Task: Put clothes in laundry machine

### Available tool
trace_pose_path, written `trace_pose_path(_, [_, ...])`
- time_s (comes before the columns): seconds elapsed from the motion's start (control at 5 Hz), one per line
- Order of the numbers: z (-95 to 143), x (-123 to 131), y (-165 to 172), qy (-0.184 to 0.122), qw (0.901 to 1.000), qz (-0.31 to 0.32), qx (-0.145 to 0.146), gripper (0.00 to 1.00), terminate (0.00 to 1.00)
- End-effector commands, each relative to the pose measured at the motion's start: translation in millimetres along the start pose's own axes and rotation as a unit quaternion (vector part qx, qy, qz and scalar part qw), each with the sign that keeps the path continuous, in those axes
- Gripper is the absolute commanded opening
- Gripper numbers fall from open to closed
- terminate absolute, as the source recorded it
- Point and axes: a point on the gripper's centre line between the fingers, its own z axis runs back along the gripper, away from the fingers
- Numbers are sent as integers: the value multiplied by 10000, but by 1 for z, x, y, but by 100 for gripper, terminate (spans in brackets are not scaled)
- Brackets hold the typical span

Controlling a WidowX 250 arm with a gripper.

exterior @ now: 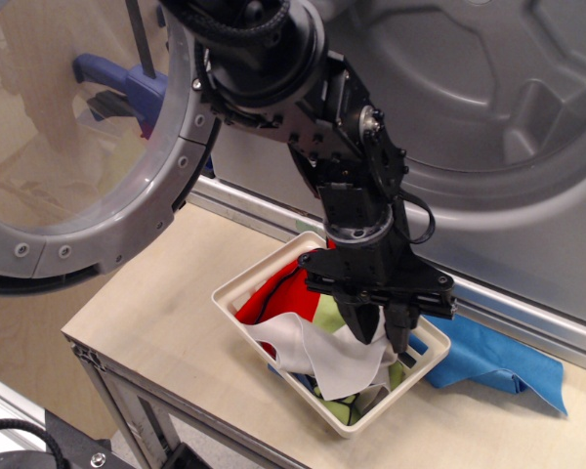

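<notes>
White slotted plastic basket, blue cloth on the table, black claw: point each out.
White slotted plastic basket (242, 283): main view, left rim.
Blue cloth (493, 357): main view, flat middle.
Black claw (383, 327): main view, between fingertips.

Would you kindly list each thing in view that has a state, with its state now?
Washer door: swung open.
Gripper: fingers close together, pinching the white cloth in the basket.
Basket: holding clothes, upright on the table.
Red cloth: in the basket.
Blue cloth: lying on the table beside the basket.
</notes>
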Motion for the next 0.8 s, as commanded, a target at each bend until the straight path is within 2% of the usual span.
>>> trace_pose_path(0.0, [17,11,-2,-199,9998,6,18,0,0])
trace_pose_path(0.2, [55,19,-8,-494,9988,31,69,0,0])
trace_pose_path(0.4, [95,32,-20,-849,9964,67,-33,0,0])
trace_pose_path(0.6, [121,44,-32,-1528,9881,-77,-148,0,0])
